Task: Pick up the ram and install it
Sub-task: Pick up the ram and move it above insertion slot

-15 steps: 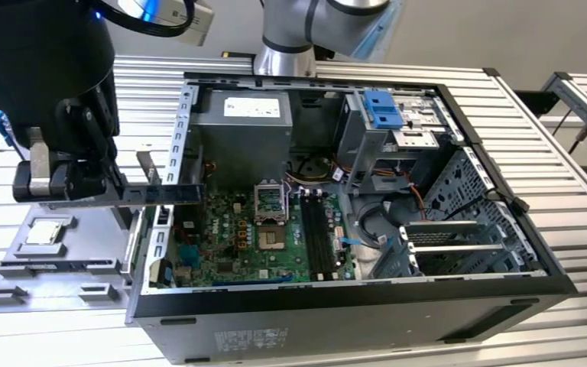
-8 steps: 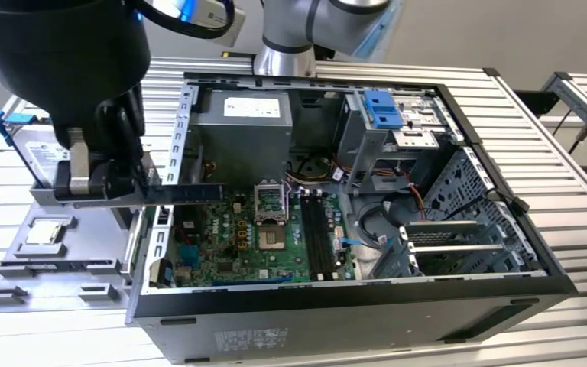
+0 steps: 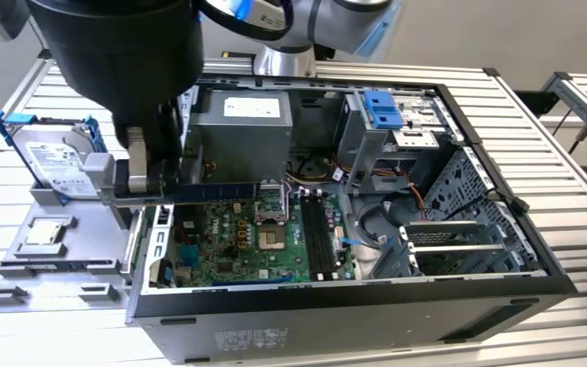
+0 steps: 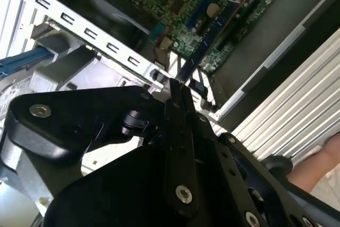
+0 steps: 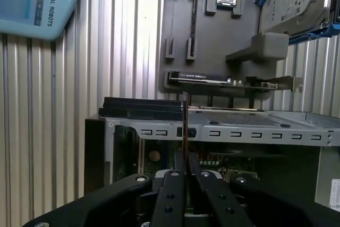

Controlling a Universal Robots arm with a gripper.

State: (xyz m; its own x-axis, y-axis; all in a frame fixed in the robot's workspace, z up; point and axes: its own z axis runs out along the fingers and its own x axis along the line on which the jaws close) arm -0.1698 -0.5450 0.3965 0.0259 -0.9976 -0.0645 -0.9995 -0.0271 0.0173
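clutter sits close around the fingers. an open grey metal computer case (image 3: 497, 252) lies on its side below and ahead of them, with its green motherboard (image 3: 242, 237) facing up. a grey box-shaped power supply (image 3: 241, 130) and a blue plastic drive bracket (image 3: 385, 108) stand well past the fingertips, deeper in the case. behind the fingers, outside the case wall, is a flat grey plastic parts holder (image 3: 59, 279). it carries a silver hard drive with blue brackets (image 3: 57, 157), propped up just beside the fingers. a small square silver processor chip (image 3: 49, 232) lies flat a little farther off. in the first wrist view the case's punched metal rim (image 5: 239, 126) runs across just beyond the fingertips, between them and the holder.

the gripper (image 3: 137, 183) has its fingers (image 3: 135, 157) pressed narrowly together around the middle of the ram (image 3: 222, 189), a long, thin, dark blue-black circuit-board stick. the stick juts level from both sides of the fingertips, crossing the case rim and hanging above the near part of the motherboard. it is apart from the black memory slots (image 3: 319, 229) and not seated. in the second wrist view the gripper (image 4: 176, 84) shows black fingers (image 4: 172, 131) shut flat against the ram (image 4: 212, 27), which reaches out over the board. in the first wrist view the gripper (image 5: 186, 169) holds the ram (image 5: 185, 131) edge-on, a thin line rising from between the fingers (image 5: 172, 195).
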